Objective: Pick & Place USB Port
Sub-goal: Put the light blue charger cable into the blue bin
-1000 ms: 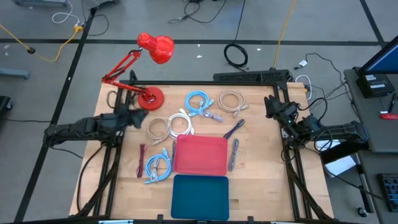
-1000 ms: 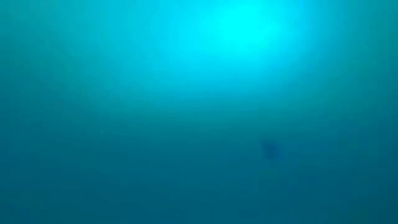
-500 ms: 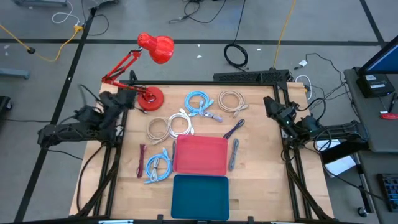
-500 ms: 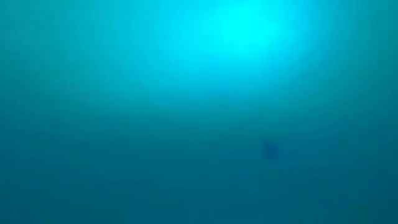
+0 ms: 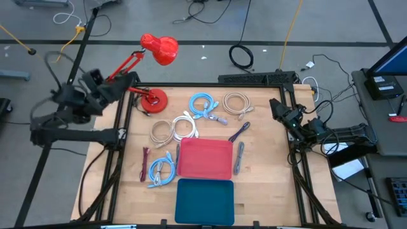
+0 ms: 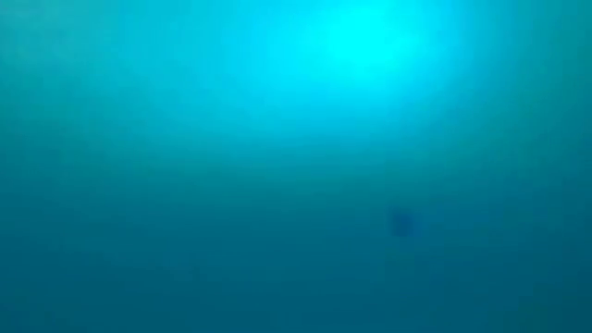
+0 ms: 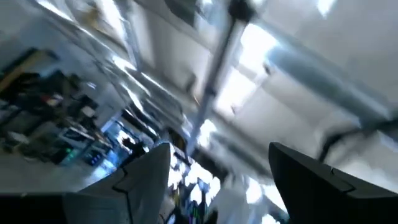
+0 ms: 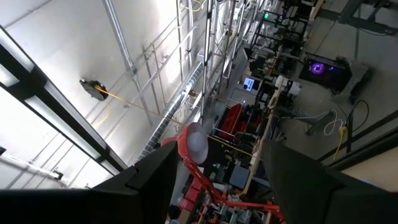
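1. Dark against the pale wood, the left arm has swung back off the table; its gripper, which a second ago reached in beside the red lamp, now sits past the table's far left corner, fingers spread and holding nothing.
2. The right gripper has not moved from the right edge, fingers apart and empty.
3. Coiled cables, two blue, a white one and two beige, lie where they were, around the red tray and above the teal tray.
4. Which cable carries the USB plug cannot be told; nothing appears picked yet, so the task seems barely begun.
5. No brand, label or writing is readable; the low view shows only blue haze.
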`<state>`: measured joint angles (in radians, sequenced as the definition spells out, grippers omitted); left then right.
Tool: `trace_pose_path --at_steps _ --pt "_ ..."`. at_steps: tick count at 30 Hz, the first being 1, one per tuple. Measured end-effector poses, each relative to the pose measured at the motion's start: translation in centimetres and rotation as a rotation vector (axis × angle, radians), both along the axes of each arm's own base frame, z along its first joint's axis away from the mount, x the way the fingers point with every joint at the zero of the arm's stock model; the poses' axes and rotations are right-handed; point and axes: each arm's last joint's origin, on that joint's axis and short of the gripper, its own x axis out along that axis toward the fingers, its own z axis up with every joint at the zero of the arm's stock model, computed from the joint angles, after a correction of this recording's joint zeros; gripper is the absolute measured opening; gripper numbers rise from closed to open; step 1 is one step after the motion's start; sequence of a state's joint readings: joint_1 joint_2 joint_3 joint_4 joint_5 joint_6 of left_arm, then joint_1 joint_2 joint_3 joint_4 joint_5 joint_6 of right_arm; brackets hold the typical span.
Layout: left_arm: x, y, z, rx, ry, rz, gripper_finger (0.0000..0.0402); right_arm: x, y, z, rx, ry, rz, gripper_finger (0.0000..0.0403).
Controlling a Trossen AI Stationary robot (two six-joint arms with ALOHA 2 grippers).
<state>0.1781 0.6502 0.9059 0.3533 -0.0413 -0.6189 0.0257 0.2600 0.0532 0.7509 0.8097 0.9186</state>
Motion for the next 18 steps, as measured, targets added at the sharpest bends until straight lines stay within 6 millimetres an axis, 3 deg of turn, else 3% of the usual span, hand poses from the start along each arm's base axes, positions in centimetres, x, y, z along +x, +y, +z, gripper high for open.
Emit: trace_pose_path --at_steps 3,6,11,15,18 --pt "1.4 0.1 3.6 0.164 0.081 -0.023 0.0273 0.0 0.0 0.0 -0.005 0.000 0.009 0.0226" --pt "2.7 0.5 5.5 0.271 0.246 0.030 0.0273 0.1 0.1 0.1 -0.033 -0.006 0.047 0.0226" --pt "3.9 1.5 5.3 0.203 0.563 0.130 0.0273 -0.2 0.2 1.4 -0.156 -0.003 0.039 0.0223" --pt "4.2 2.1 3.1 0.117 0.782 0.168 0.0273 0.1 0.5 7.5 -0.359 0.035 0.047 0.0218" --pt "4.6 2.4 1.0 0.059 0.931 0.176 0.0273 2.1 0.8 12.7 -0.490 0.186 0.070 0.0215"
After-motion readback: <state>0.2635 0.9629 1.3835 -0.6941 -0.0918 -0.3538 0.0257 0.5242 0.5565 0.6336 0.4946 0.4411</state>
